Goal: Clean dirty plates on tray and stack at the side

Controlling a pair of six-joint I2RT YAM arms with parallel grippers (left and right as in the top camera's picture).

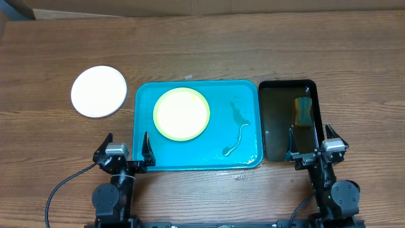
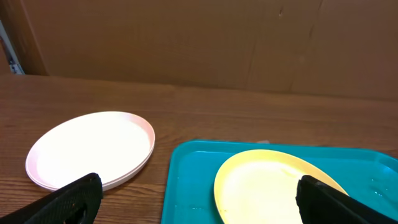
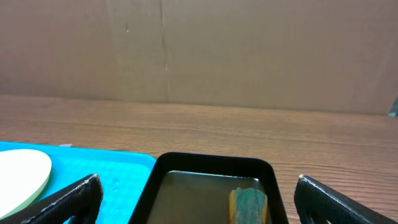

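Overhead, 1 lime green plate (image 1: pixel 181 114) with a pale centre is seen lying on the left half of the turquoise tray (image 1: pixel 248 95), whose right half is streaked with wet smears (image 1: pixel 237 130). White plates (image 1: pixel 98 91), seemingly a stack of 2 in the left wrist view, are set on the bench (image 1: pixel 202 44) left of the tray, apart from it. A black tray (image 1: pixel 278 136) holding a sponge (image 1: pixel 304 111) is placed just right. The left fingers (image 1: pixel 147 148) and right fingers (image 1: pixel 292 143) are spread wide at the near edge, nothing held.
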